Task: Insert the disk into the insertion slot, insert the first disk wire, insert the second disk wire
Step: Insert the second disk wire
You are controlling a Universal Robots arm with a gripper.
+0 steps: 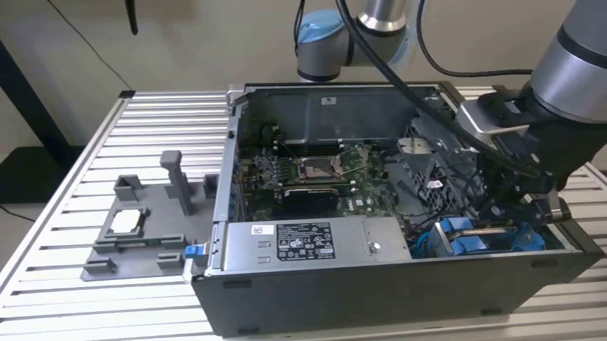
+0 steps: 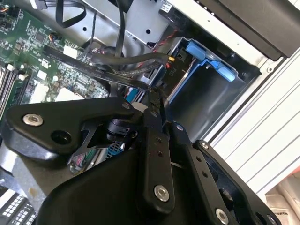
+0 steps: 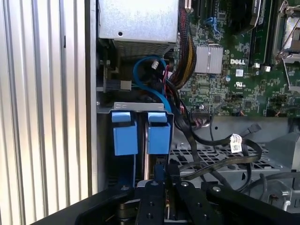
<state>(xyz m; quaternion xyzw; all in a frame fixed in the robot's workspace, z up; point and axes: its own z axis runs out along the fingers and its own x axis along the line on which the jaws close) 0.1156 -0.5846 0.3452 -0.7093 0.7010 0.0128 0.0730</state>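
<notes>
Two blue-tabbed carriers stand side by side in the insertion slot (image 3: 140, 107), the grey drive cage in the black case's corner at the exterior view's right (image 1: 479, 238). I take the carrier in line with my fingers to be the disk (image 3: 159, 135); its metal body is hidden. My gripper (image 3: 159, 174) hangs just above that carrier's tab. Its fingers are pressed together on a black disk wire (image 2: 117, 70) whose flat cable runs back toward the motherboard. In the exterior view the gripper (image 1: 502, 213) reaches down into the case over the blue tabs.
The silver power-supply box (image 1: 303, 241) sits along the case's near wall, beside the cage. The green motherboard (image 1: 308, 174) fills the case floor. Loose black cables (image 3: 211, 145) and a blue cable (image 3: 150, 84) crowd the cage. A grey fixture (image 1: 142, 227) stands on the slatted table (image 1: 114, 128).
</notes>
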